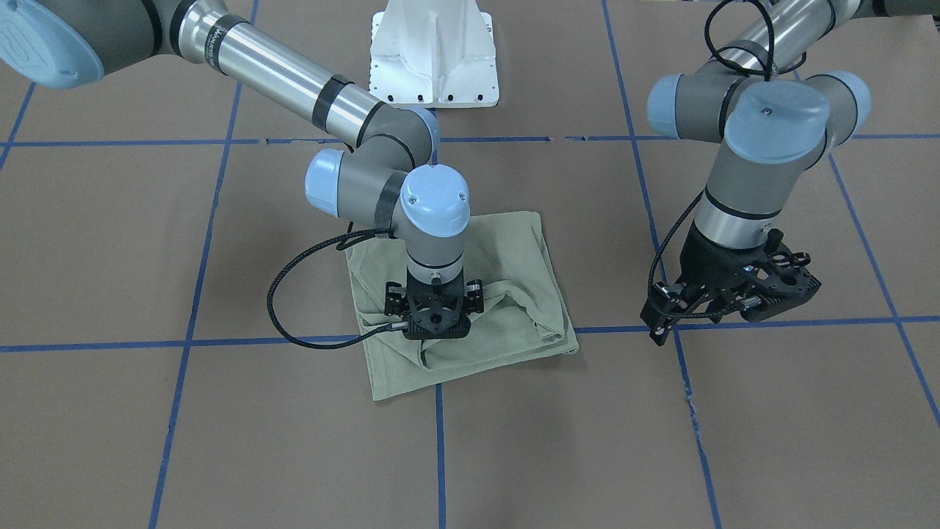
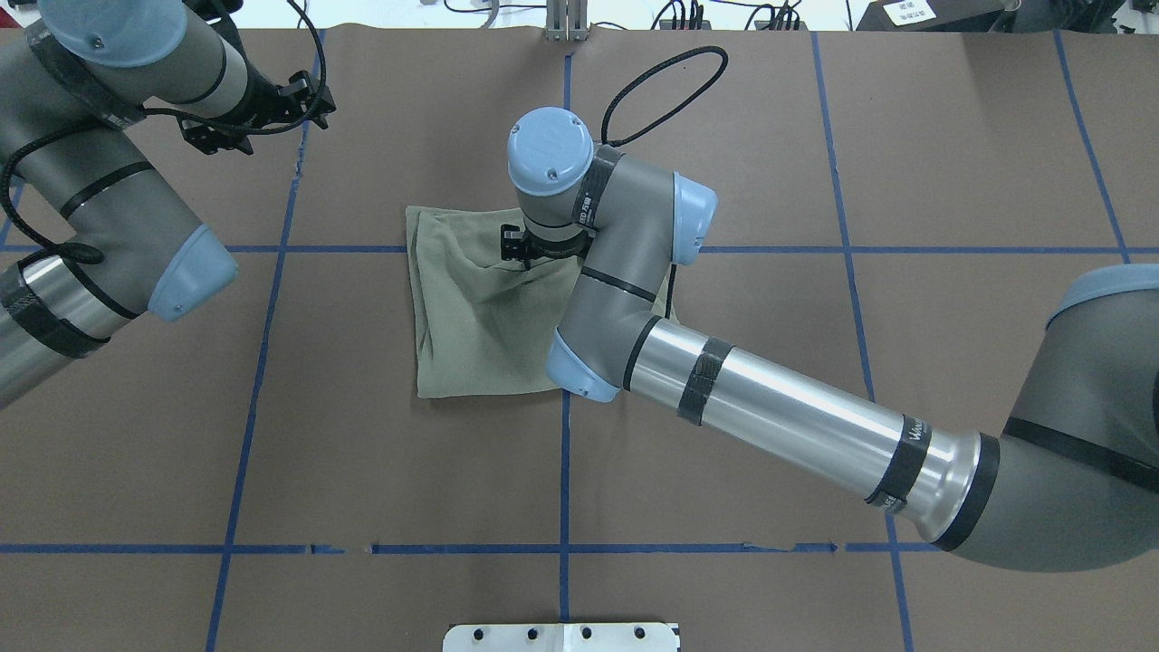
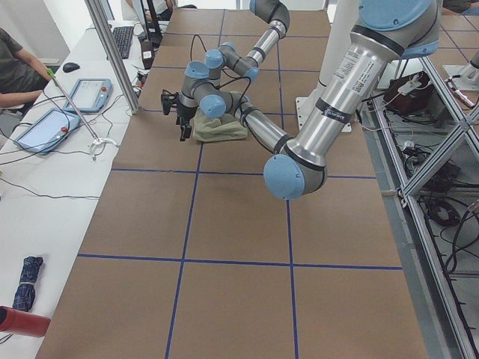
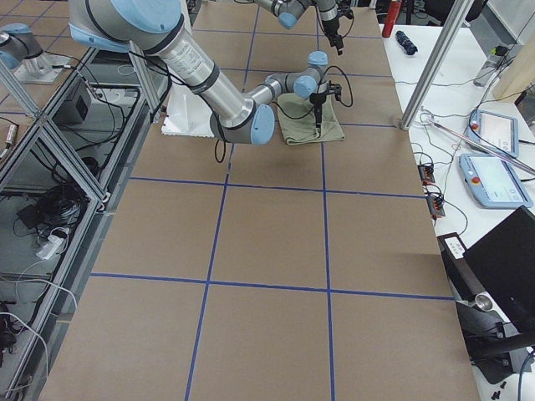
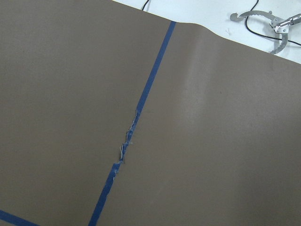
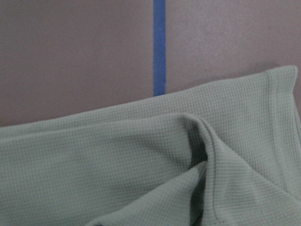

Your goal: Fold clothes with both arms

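Fabric lies beneath my right gripper — the folded shirt, centred on the table; I'd pinch its raised ridge cleanly, lifting low. Farther off, my left gripper hovers well aside. Neither is closed.

We find bright, even light from above in every view, with only faint, soft shadows on the table paper. The right arm carries long white glare along its silver tube. In the left wrist view the paper has a pale sheen. The shirt looks slightly soft up close, though its knit is readable.
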Available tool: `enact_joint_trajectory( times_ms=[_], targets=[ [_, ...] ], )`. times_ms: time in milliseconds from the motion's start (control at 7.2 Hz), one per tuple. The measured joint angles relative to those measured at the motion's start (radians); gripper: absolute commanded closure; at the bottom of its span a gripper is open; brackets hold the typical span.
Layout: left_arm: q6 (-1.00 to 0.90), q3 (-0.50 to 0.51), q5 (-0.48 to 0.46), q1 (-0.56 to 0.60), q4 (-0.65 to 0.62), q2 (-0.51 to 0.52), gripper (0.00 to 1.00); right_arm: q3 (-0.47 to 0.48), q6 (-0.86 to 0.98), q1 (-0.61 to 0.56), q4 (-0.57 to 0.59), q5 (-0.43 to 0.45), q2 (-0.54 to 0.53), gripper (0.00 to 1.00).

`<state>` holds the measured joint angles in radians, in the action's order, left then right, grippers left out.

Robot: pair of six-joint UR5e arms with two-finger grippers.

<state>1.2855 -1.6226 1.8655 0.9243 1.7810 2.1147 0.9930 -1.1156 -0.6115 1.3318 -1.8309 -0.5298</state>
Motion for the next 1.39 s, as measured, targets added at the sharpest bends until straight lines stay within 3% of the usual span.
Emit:
enact_joint_trajectory(
  times_ms=[556,834,1112,1389],
  targets=[
    [0.024,-0.010,0.020,-0.004,0.000,0.003,0.00,-0.100,0.084,-0.100,-0.069,-0.002,0.001,0.00],
    [0.015,-0.011,0.026,-0.004,0.005,0.003,0.00,-0.103,0.121,-0.143,-0.080,-0.017,-0.002,0.00],
    [-0.096,-0.026,0.080,0.018,0.007,-0.015,0.00,0.013,0.208,-0.229,-0.030,-0.119,-0.073,0.00],
    [-0.361,-0.073,0.159,0.109,0.001,-0.104,0.00,0.248,0.432,-0.358,0.090,-0.210,-0.262,0.00]
  ],
)
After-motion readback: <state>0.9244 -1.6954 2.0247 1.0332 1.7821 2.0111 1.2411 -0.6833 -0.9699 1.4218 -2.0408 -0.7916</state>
